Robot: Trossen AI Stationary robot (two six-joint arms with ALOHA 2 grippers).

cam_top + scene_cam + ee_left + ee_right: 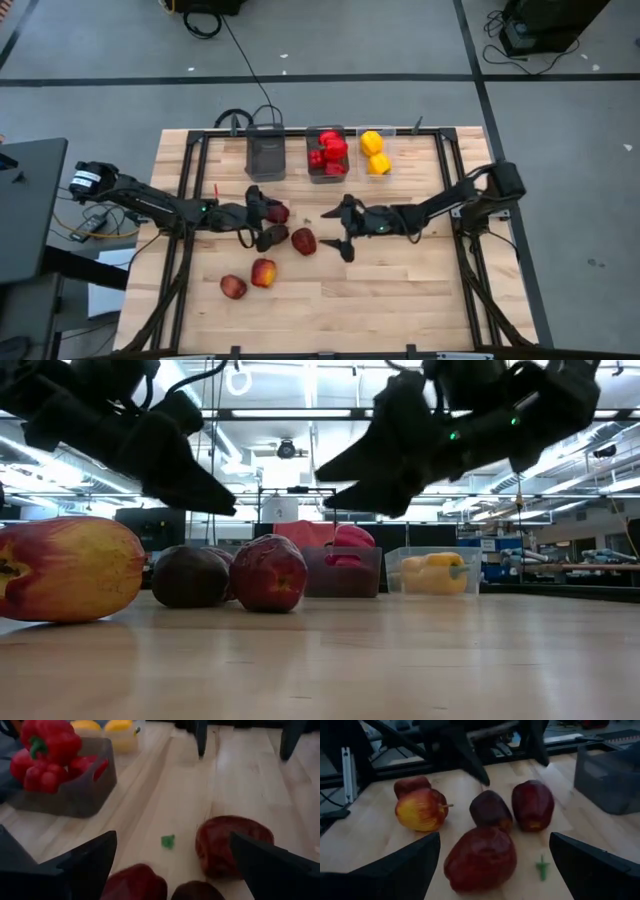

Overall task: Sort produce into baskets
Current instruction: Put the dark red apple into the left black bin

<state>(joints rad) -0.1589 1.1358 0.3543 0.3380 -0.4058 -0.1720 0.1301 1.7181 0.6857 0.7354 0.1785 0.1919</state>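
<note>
Several apples lie on the wooden table: a red one between the two grippers, a dark red one, a very dark one, a red-yellow one and a red one. My left gripper hangs open just above the dark pair, pointing at the table's right. My right gripper faces it, open, with the nearest apple in front of its fingers. At the far edge stand an empty dark-grey basket, a basket of red peppers and a clear basket of yellow peppers.
A small green scrap lies on the table beside the nearest apple. A black metal frame runs along the table's left, right and far sides. Bare wood stretches toward the near right.
</note>
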